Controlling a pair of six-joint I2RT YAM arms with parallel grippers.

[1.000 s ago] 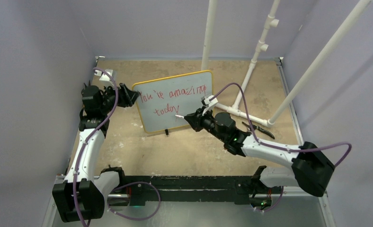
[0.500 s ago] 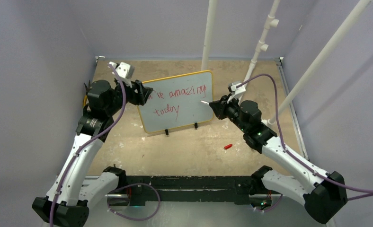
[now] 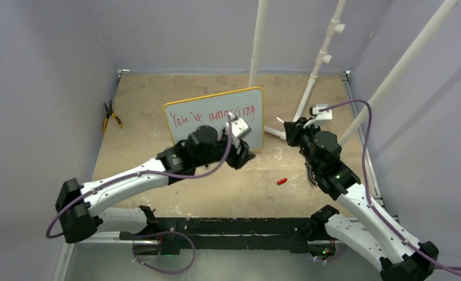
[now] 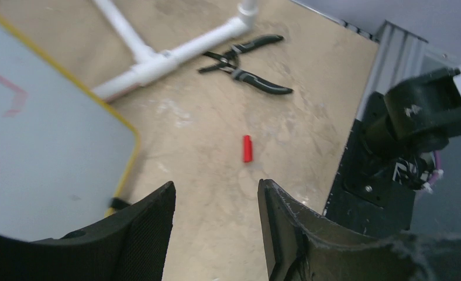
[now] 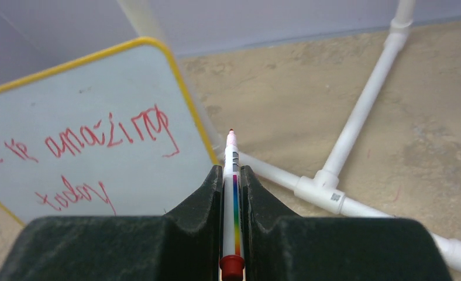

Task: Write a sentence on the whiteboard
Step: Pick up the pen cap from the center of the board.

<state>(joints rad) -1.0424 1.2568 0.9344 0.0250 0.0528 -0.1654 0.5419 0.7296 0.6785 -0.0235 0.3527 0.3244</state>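
The whiteboard (image 3: 200, 111) stands upright in the middle of the counter (image 3: 140, 99), with red writing on it. From the top, the left arm (image 3: 134, 178) hides its lower part; the right wrist view shows the second line, "today". In that view the right hand (image 5: 232, 171) grips a marker (image 5: 233, 199), whose tip is near the whiteboard's right edge but apart from it. The left hand (image 4: 216, 187) is partly open and empty. Between its fingers a red cap (image 4: 247, 148) shows on the counter, and black pliers (image 4: 246, 55) lie by a white pipe (image 4: 152, 58).

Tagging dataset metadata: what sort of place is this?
Likely a lab robot test cell: plain lavender walls boxing in a worn tan tabletop, a white PVC pipe frame standing on it, and two white-and-black robot arms bolted to a black base rail at its near edge.
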